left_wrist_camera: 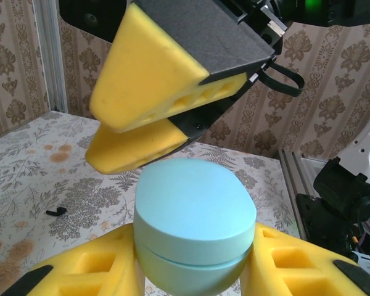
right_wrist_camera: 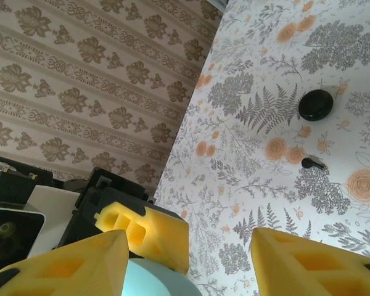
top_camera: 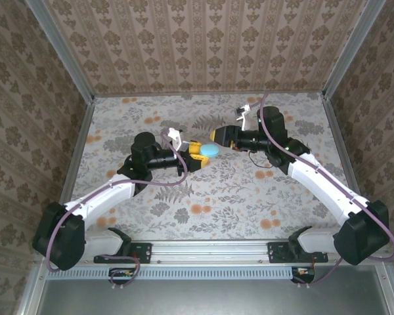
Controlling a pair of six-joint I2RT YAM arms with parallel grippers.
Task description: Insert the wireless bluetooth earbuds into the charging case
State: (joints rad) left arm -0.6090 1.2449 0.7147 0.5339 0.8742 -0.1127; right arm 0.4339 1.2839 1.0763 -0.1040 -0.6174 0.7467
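Left wrist view: your left gripper (left_wrist_camera: 194, 266) had clamped the small teal egg-shaped plastic charging case (left_wrist_camera: 194, 216), closed lid upward, long axis level. Your right gripper (right_wrist_camera: 188, 246) hung spread and empty just above.

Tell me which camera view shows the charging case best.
The left wrist view: the charging case is large, closed, between the left fingers. Top external shows a small teal spot; right wrist, just its edge.
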